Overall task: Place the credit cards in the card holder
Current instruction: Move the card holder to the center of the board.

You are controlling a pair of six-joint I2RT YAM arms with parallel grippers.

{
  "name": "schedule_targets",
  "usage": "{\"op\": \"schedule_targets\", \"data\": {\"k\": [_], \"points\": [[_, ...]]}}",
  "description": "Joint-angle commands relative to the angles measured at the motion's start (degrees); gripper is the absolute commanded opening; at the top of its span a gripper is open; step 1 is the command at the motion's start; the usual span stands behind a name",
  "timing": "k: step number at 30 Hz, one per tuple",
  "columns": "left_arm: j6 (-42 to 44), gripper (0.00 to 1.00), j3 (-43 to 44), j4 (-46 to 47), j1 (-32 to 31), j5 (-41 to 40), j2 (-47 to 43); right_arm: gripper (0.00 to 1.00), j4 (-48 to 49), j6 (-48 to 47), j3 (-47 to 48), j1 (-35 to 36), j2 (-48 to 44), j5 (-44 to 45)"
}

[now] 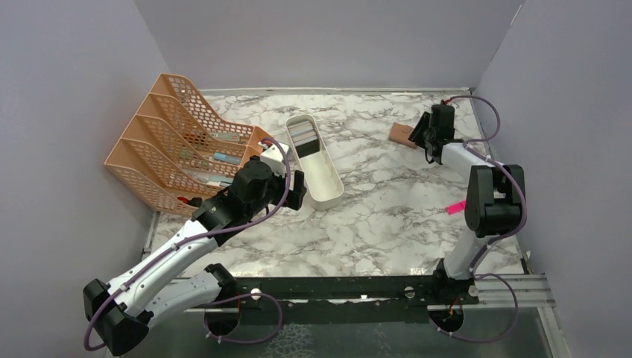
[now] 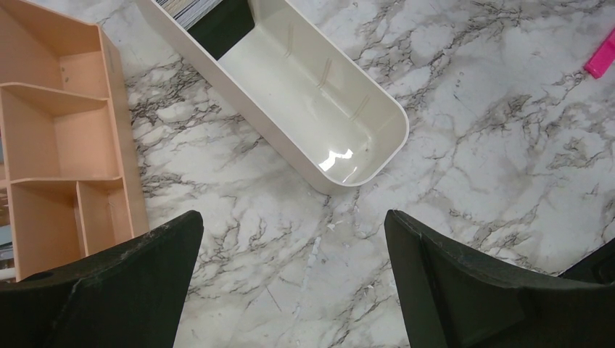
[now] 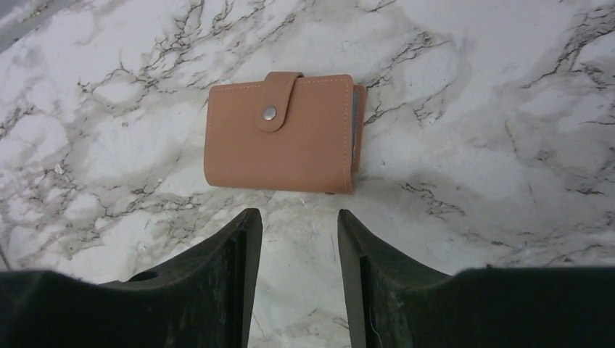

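As neither claw has anything in it, step in hand: the opening approach, with no card moved yet by my reading.
Card holder: the small tan-brown leather-look folding wallet (image 3: 283, 134) lies flat on the marble-patterned worktop (image 1: 387, 216) near the far right corner. Its strap looks fastened at the round snap, and a thin grey-blue edge shows along its right side.
Credit cards: the thin grey and black rectangular cards (image 1: 303, 135) stand stacked in the far end of the white oblong plastic tray (image 2: 377, 156), well apart from the wallet. The tray's near end holds nothing.
Right claw (image 3: 294, 214): hangs just short of the wallet's near edge, jaws parted by a narrow gap and gripping nothing.
Left claw (image 2: 294, 217): poised above the worktop just beside the tray's rounded near end, jaws spread wide and empty.
Bystanders: the orange mesh file rack (image 1: 171, 142) stands left of the tray, and the pink highlighter pen (image 1: 455, 208) lies beside the right arm. Neither belongs to the task.
Next move, right: probably to reach the wallet and pin or lift it, and the snap must be undone before any card can enter.
Next move, left: probably to travel along the tray to the cards and pinch one by its upper edge.
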Motion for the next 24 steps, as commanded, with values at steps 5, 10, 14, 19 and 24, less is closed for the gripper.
{"op": "schedule_targets", "data": {"k": [5, 10, 14, 19, 24], "points": [[0.7, 0.99, 0.0, 0.9, 0.3, -0.6, -0.6, 0.51, 4.0, 3.1, 4.7, -5.2, 8.2, -10.7], [0.8, 0.99, 0.0, 1.0, 0.3, -0.7, -0.3, 0.53, 5.5, 2.5, 6.1, -6.5, 12.7, -16.2], [0.8, 0.99, -0.2, 1.0, 0.3, -0.8, -0.2, 0.53, 7.1, 1.9, 6.4, -6.8, 16.0, -19.9], [0.8, 0.98, -0.2, 0.9, 0.4, -1.3, -0.2, 0.37, 7.9, 1.4, 5.2, -6.9, 16.3, -22.8], [-0.4, 0.94, 0.0, 0.8, 0.4, -2.6, -0.4, 0.02, 7.6, 0.6, 1.5, -6.9, 11.0, -24.6]]}}
